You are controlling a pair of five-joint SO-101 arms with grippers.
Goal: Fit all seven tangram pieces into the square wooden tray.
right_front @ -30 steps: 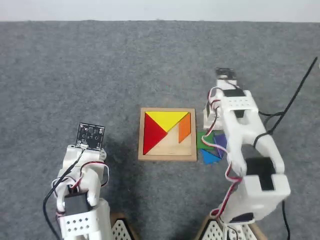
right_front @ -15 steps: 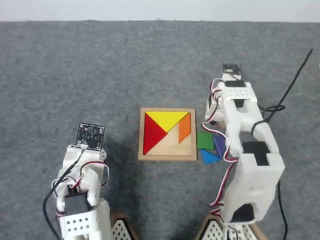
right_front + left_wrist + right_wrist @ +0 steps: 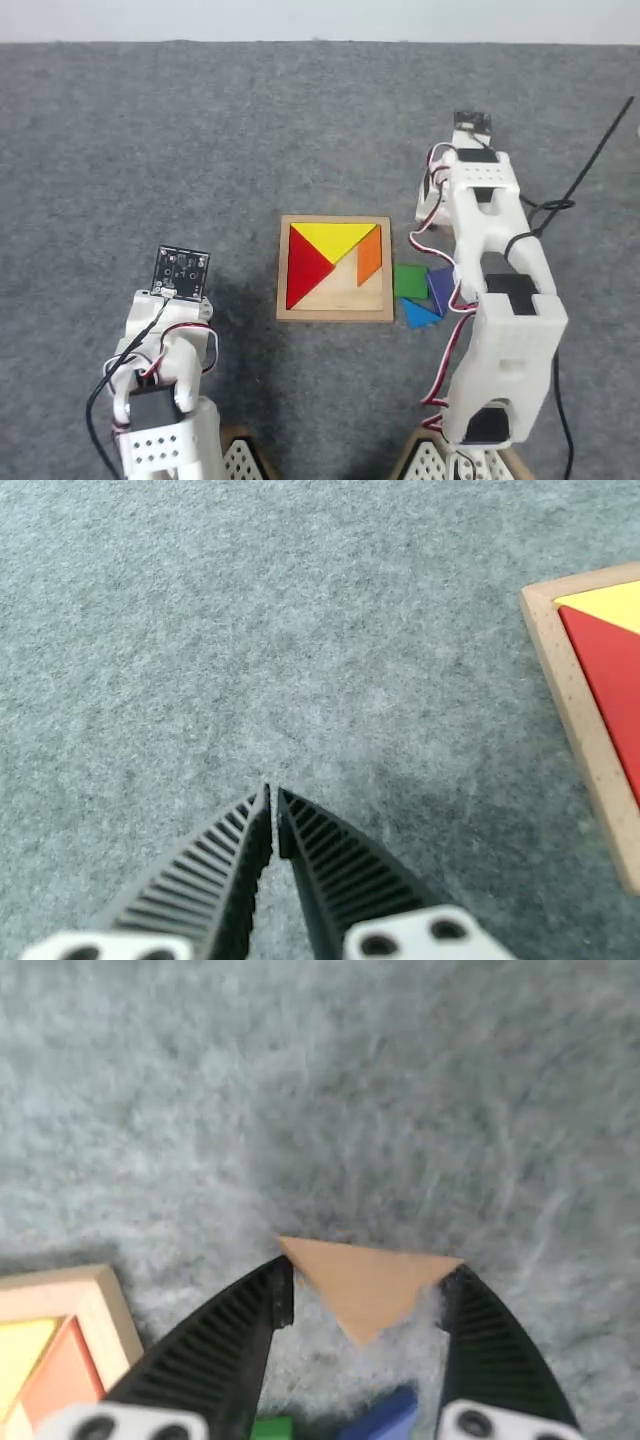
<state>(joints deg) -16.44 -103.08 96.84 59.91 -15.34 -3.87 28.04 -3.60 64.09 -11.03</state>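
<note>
Holding a triangle beside the tray

Right gripper (image 3: pixel 370 1278) is clamped on a tan triangle (image 3: pixel 362 1290) above the carpet, near the tray (image 3: pixel 335 314). Left gripper (image 3: pixel 274 805) sits closed, well apart. Best to line the triangle's edges up with the tray's bare wood, lower it flat, and only then release.

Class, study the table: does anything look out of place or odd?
Nothing is damaged. The green piece, blue piece and purple piece lie on the mat beside the tray, not in it, and a tan triangle sits between the jaws of the right gripper.
</note>
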